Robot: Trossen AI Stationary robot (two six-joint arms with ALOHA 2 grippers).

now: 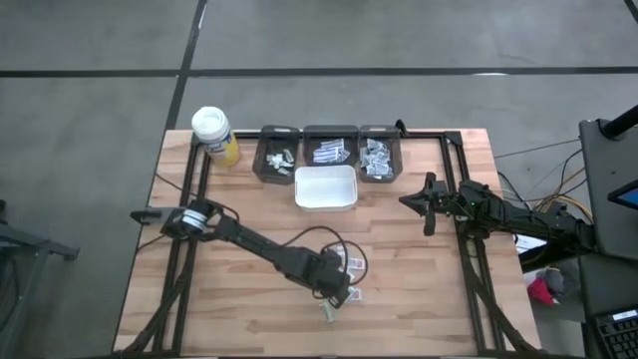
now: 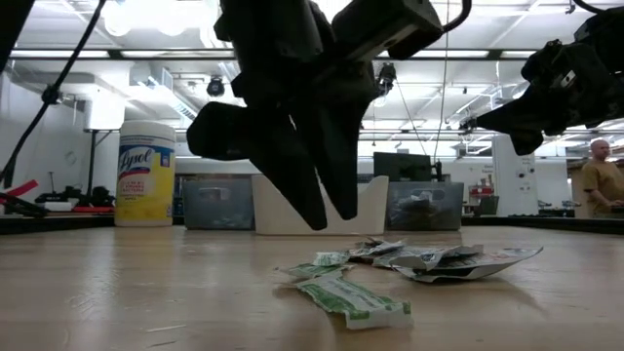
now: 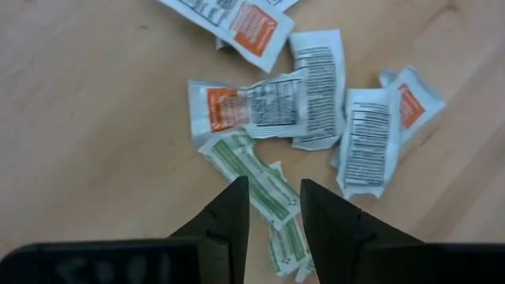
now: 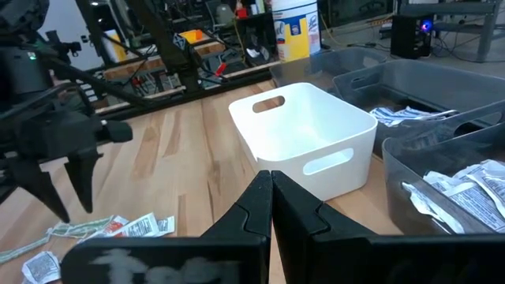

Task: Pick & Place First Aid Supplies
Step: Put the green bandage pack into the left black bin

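Green-print strip (image 3: 272, 201) between parted left gripper (image 3: 271, 207) jaws, ungripped.

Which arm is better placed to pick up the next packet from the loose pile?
Left. The left gripper hangs open just above the loose packets, its fingers either side of the green-printed strip. The right gripper is shut and waits off to the right of the white bin, away from the pile.

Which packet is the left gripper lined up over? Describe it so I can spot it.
Find the loose pile of packets on the table's near edge, under the left gripper. The green-printed strip lies between its open fingers; its neighbours are white with black or orange print.
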